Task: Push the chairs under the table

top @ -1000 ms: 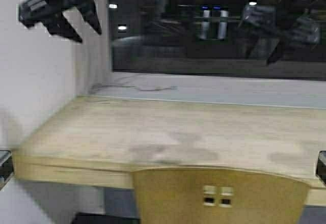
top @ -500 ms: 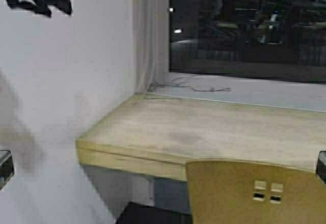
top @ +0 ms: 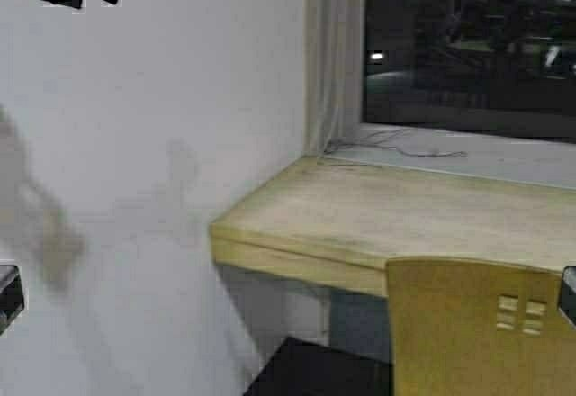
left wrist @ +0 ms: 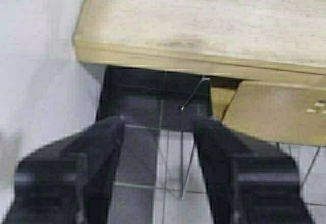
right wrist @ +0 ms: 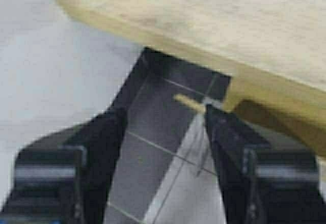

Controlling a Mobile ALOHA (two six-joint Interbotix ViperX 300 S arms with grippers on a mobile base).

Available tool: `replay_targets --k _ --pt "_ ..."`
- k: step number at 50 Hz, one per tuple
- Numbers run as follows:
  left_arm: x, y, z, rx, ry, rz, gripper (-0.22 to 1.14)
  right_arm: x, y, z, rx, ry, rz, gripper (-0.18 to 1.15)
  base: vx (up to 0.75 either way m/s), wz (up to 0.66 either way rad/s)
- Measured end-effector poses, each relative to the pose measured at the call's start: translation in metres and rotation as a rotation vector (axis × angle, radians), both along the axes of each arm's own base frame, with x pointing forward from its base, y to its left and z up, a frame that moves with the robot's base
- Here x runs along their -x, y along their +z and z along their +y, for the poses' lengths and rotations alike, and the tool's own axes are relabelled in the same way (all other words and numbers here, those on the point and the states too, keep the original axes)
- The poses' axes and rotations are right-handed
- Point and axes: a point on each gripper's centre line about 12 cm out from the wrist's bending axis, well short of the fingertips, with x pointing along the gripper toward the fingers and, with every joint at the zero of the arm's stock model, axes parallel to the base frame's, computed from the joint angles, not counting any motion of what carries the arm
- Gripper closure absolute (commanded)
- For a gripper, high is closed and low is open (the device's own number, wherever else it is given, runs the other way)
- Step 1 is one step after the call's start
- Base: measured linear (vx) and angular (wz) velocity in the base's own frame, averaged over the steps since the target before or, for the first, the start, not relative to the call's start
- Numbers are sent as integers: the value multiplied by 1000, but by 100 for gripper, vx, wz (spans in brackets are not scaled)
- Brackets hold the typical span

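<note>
One chair [top: 481,328] shows in the high view, its yellow-tan curved back with four small square cut-outs rising at the lower right, standing just in front of the table's thick front edge. The back's upper rim overlaps that edge in the picture, and whether it touches cannot be told from here. The table [top: 360,211] is a long pale wooden top that butts against the white wall [top: 162,144] at its left end and runs off the right side of the view; its far edge meets a grey window sill [top: 486,157] beneath a dark window, and a thin cable [top: 396,148] lies on the sill near the table's far left corner. In the left wrist view the left tool [left wrist: 158,147] hangs above the dark tiled floor [left wrist: 147,102], its two black fingers spread wide apart with nothing between them; beyond it the table's left front corner shows, with the chair's back tucked just below the front edge and thin chrome legs [left wrist: 186,147] slanting down to the floor. The right tool [right wrist: 163,142] is likewise spread wide and empty, hanging over the floor below the table's left front corner, with what seems to be part of the chair's seat under the edge.
</note>
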Motion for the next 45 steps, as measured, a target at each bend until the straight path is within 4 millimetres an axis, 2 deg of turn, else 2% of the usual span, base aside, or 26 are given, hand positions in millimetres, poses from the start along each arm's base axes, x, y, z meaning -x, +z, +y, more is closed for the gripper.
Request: replay_targets --k 36,45 --pt "-5 -1 1 1 14 -33 10 -6 -19 1 9 -4 61 12 -29 33" --pt "-12 4 8 13 63 -64 10 -6 -21 1 14 -3 71 12 -35 14"
